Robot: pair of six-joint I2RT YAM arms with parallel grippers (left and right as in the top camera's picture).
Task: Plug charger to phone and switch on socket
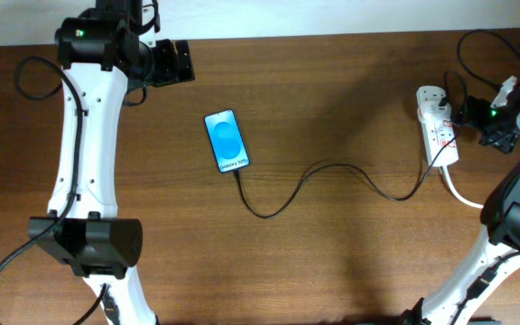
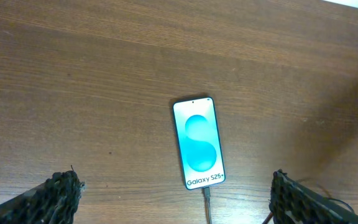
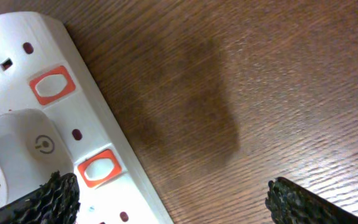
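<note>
Slim blue-screened phone, one thin black charger cable and one white plastic power strip lie on a brown wooden table; my left gripper and right gripper gape wide.

We've got the phone flat on the table, L of ctr; the charger runs from its near end across to the socket, far R side.

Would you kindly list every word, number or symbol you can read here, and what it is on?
"Galaxy S25+": on the phone, bottom of its screen.
Power symbol, no words: on the white adapter on the socket.
Overhead view: the phone's text is too small to read.
</note>
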